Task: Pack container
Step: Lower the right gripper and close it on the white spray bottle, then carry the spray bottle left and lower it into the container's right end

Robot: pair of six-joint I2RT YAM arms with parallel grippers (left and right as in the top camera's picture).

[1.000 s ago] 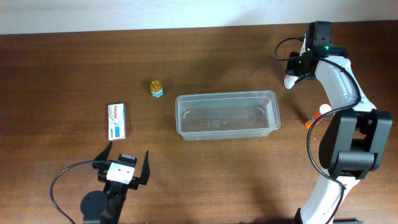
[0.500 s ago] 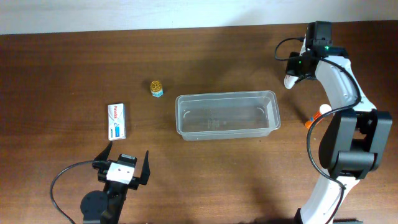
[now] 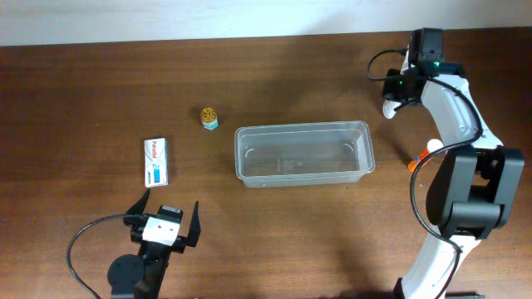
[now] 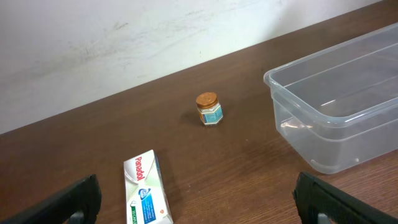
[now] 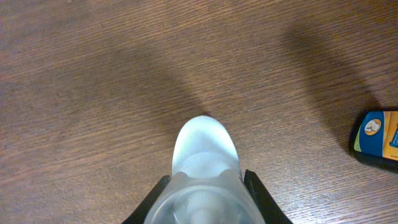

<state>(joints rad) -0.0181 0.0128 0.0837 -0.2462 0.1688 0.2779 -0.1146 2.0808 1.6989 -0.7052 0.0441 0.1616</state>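
Left pincer (image 3: 169, 208) spread wide — right pincer (image 5: 205, 186) pinches a small white bottle (image 5: 204, 146).

Clear container (image 3: 302, 154), white bottle (image 5: 202, 149), white-blue box (image 3: 155, 161), gold-lidded jar (image 3: 209, 117), brown wood-grain table (image 3: 83, 83).

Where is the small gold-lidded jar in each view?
Overhead: jar left of centre, just off the container's upper-left corner.
Left wrist: jar mid-frame, left of the container.
Right wrist: not in it.
Shared landmark: the container, in overhead and left wrist only.
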